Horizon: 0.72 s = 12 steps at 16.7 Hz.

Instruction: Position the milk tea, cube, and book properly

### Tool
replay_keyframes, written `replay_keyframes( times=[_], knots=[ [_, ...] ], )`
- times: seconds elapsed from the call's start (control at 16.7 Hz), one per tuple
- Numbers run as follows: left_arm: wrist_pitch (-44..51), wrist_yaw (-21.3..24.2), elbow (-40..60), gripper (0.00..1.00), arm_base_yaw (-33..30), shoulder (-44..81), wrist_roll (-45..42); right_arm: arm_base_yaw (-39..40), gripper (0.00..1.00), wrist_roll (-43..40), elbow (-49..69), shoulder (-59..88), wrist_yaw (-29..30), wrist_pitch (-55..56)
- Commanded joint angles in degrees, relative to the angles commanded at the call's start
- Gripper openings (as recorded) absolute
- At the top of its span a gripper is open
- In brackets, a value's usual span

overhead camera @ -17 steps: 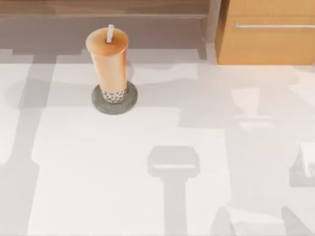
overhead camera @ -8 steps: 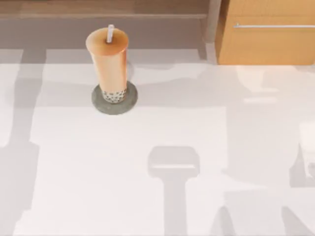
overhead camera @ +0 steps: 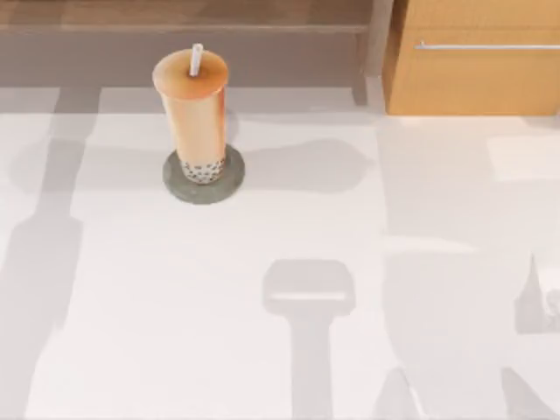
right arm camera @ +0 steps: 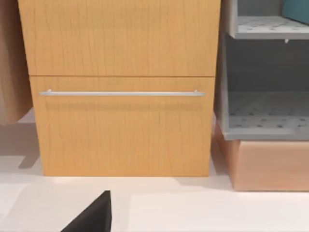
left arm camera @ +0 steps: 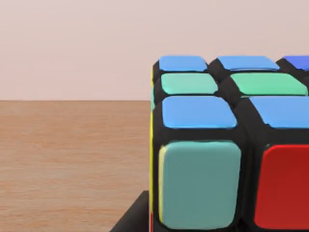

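The milk tea (overhead camera: 194, 114) stands upright on a flat grey round disc (overhead camera: 175, 191) at the table's back left, with an orange lid and a white straw. The cube (left arm camera: 227, 145) sits very near the left wrist camera, showing blue, green, teal and red squares with black edges, above a brown wooden surface (left arm camera: 72, 159). A dark part of my left gripper (left arm camera: 130, 220) lies against the cube's lower edge. A dark part of my right gripper (right arm camera: 94, 217) hangs over the white table in front of a wooden cabinet. A teal corner (right arm camera: 297, 8) rests on an upper grey shelf; I cannot tell if it is the book.
A wooden cabinet (overhead camera: 477, 79) with a metal drawer handle (right arm camera: 120, 93) stands at the table's back right. Beside it are grey open shelves (right arm camera: 263, 121) on a wooden base. A low wooden ledge (overhead camera: 184, 17) runs along the back. Arm shadows cross the white table (overhead camera: 219, 289).
The arm shadows on the table have shifted on both sides. The milk tea and its disc have stayed where they were.
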State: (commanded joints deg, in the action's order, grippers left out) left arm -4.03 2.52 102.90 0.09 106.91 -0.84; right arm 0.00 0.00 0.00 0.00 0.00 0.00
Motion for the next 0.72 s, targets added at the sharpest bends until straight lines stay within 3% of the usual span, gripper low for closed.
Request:
replay_keyframes(
  times=[0.18,0.72],
  knots=[
    [0.00,0.00,0.00,0.00,0.00,0.00,0.00,0.00,1.00,0.00,0.00,0.00,0.00,0.00],
    [0.00,0.00,0.00,0.68,0.00,0.00,0.00,0.00,1.00,0.00,0.00,0.00,0.00,0.00]
  ],
)
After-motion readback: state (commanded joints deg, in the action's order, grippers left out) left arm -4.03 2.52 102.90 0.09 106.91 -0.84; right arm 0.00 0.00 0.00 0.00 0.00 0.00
